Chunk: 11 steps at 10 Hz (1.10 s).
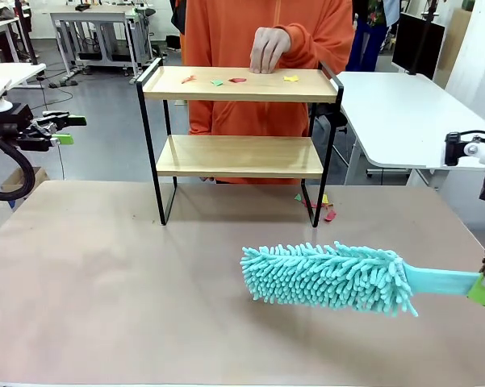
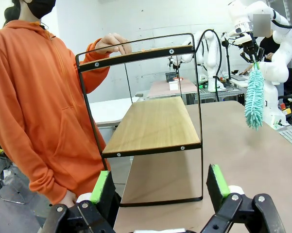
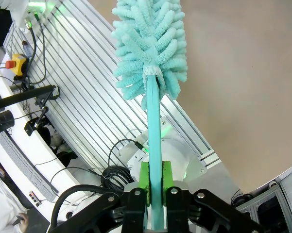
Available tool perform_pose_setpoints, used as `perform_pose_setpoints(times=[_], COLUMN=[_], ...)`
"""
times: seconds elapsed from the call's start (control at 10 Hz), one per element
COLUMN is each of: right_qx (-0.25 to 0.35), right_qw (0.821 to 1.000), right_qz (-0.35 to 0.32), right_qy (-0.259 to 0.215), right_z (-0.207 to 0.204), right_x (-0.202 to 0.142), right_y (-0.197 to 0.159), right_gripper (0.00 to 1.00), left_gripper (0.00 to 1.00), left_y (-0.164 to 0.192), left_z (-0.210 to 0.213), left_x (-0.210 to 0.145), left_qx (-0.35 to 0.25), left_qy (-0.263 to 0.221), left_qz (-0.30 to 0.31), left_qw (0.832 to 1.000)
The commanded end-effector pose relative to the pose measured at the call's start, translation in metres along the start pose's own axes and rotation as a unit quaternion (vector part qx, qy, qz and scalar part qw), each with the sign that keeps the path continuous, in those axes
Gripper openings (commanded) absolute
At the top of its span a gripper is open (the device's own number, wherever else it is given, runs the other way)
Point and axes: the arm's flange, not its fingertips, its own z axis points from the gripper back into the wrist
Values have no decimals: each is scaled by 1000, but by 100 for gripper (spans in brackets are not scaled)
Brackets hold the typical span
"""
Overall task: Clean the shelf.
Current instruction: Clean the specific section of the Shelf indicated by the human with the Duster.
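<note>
Green pads (image 3: 145, 175) of the right gripper (image 3: 154, 177) were clamped on the flat turquoise handle of the duster (image 3: 150, 43), whose fluffy head hung over the brown table (image 1: 105, 282), near its right side. The left gripper (image 2: 160, 187) stood wide open with nothing between its fingers, off the table's left edge and facing the shelf (image 1: 238, 85) end-on.

That shelf stood at the far middle of the table in front of a person, whose hand (image 1: 268, 50) rested at the top board's far edge. Small coloured paper scraps (image 1: 217, 82) lay on the top board, and more scraps lay on the table by its right legs.

The shelf looked light and stiff: smooth wooden boards on thin black legs, likely to slide or tip under a sideways sweep. The raised side rail seemed the best place to steady it. The duster's soft head should give way easily.
</note>
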Motion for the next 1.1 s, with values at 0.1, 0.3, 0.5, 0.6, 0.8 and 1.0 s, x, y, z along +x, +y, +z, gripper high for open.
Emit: perform_pose_setpoints(times=[0.1, 0.3, 0.5, 0.6, 0.8, 1.0], right_qx=[1, -6, -31, -39, -54, -82], right_qw=[1000, 1000, 997, 993, 986, 980], right_qz=[5, 0, -28, -48, -74, -77], right_qy=[-1, -28, -69, -98, -141, -163], right_z=[0, 15, 57, 78, 112, 131], right_x=[0, 13, 29, 36, 64, 106], right_y=[-1, 14, 46, 62, 96, 131], right_gripper=[13, 13, 13, 13, 13, 13], left_gripper=[100, 100, 100, 100, 100, 100], left_y=[-3, -3, -3, -3, -3, -3], left_z=[-1, -1, -1, -1, -1, -1], left_x=[2, 2, 2, 2, 2, 2], left_qx=[-4, -4, -4, -4, -4, -4], left_qy=[8, 8, 8, 8, 8, 8], left_qz=[-5, -5, -5, -5, -5, -5], left_qw=[1000, 1000, 1000, 1000, 1000, 1000])
